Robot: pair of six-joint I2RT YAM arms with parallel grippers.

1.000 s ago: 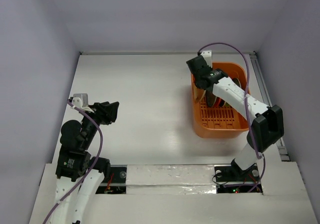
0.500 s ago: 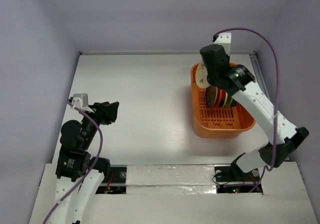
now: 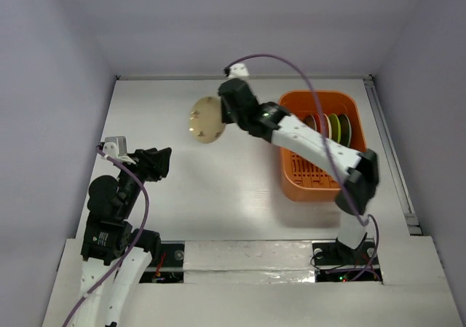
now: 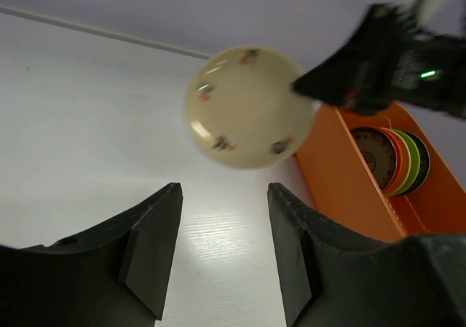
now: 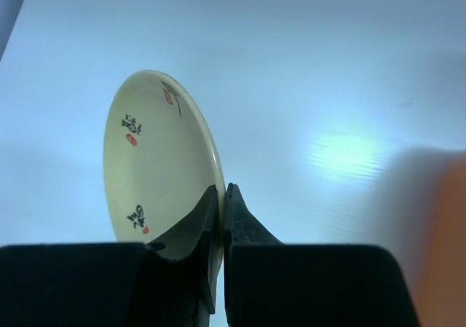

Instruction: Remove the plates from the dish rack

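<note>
My right gripper [image 3: 224, 117] is shut on the rim of a cream plate [image 3: 205, 120] with small red and dark marks, holding it on edge above the table, left of the orange dish rack [image 3: 291, 174]. The right wrist view shows the plate [image 5: 153, 159] pinched between the jaws [image 5: 220, 190]. Several plates [image 3: 332, 129], dark, orange-red and yellow-green, stand upright at the rack's far end; they also show in the left wrist view [image 4: 397, 159], right of the cream plate [image 4: 244, 105]. My left gripper [image 3: 162, 161] is open and empty at the table's left, its jaws [image 4: 224, 188] wide apart.
White tabletop [image 3: 196, 188] enclosed by pale walls at the back and sides. A metal rail [image 3: 389, 145] runs along the right edge beside the rack. The purple cable [image 3: 291, 68] of the right arm loops above the rack.
My right gripper lifted the cream plate out of the rack and carried it left, over the middle of the table. The left arm has not moved.
</note>
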